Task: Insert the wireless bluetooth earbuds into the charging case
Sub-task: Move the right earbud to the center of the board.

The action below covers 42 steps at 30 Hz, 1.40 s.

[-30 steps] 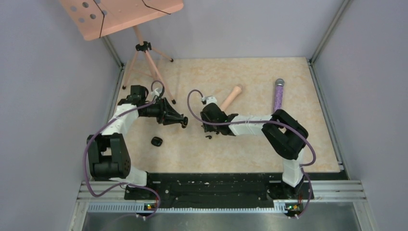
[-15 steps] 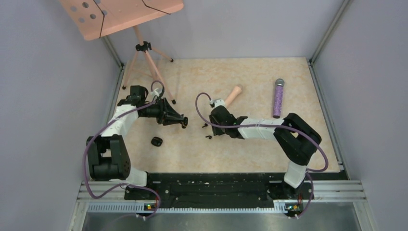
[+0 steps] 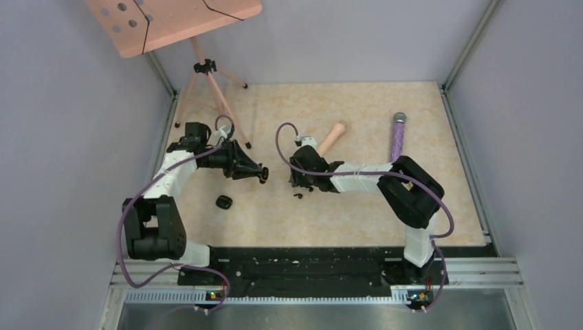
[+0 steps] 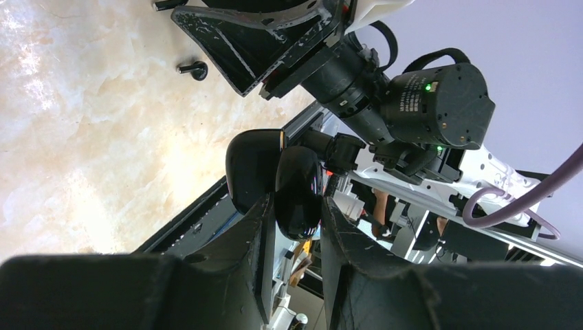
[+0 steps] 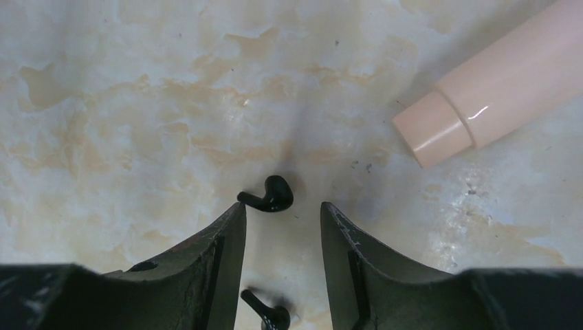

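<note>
Black and glossy, the charging case [image 4: 299, 182] sat clamped between the narrowly set fingers of the left gripper [image 4: 295, 206]. It was held off the marbled tabletop [image 5: 124, 103] at the left of the scene, its 2 halves hinged apart and its inside hidden from view. Near the middle, the right gripper [image 5: 282, 210] hung low over the tabletop, its jaws parted to a moderate gap and gripping nothing. 1 earbud [image 5: 271, 194] lay loose just beyond its tips. A second earbud [image 5: 267, 315] lay further back between the 2 fingers, too blurred to tell whether it touched either. A peach plastic tube [image 5: 495, 89] lay off to one side, apart from both. The step in hand looked like the pickup of the earbud ahead. Doing it well would probably mean advancing until the tips straddled its rounded body, settling down to the surface, then closing gently across the body rather than the thin stem. So small and smooth a piece could squirt out or spin. Keeping clear of the second earbud would avoid flicking it away.
</note>
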Tool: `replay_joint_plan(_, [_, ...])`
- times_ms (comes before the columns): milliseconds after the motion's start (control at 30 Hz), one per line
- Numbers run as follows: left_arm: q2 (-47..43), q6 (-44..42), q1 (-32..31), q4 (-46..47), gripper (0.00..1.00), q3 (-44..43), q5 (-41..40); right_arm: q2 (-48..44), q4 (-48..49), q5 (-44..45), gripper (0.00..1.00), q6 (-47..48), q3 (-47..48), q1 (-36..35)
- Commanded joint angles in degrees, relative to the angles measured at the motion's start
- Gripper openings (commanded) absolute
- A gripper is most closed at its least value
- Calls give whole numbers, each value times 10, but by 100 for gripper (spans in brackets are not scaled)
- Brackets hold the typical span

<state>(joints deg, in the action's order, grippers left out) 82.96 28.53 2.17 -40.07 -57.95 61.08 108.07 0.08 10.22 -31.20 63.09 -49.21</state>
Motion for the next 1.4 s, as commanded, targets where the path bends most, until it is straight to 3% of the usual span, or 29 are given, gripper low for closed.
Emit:
replay_joint_plan(0, [-19, -5, 4, -1, 0, 0, 16, 19, 13, 16, 44, -30, 36, 2])
replay_joint_plan(367, [-18, -7, 3, -1, 0, -1, 18, 40, -32, 69, 42, 4, 62, -13])
replay_joint_plan(833, [-16, -15, 4, -6, 0, 2, 20, -56, -41, 69, 32, 74, -32, -8])
replay_joint_plan(1367, [-21, -4, 3, 5, 0, 10, 23, -164, -43, 22, 40, 47, -108, 14])
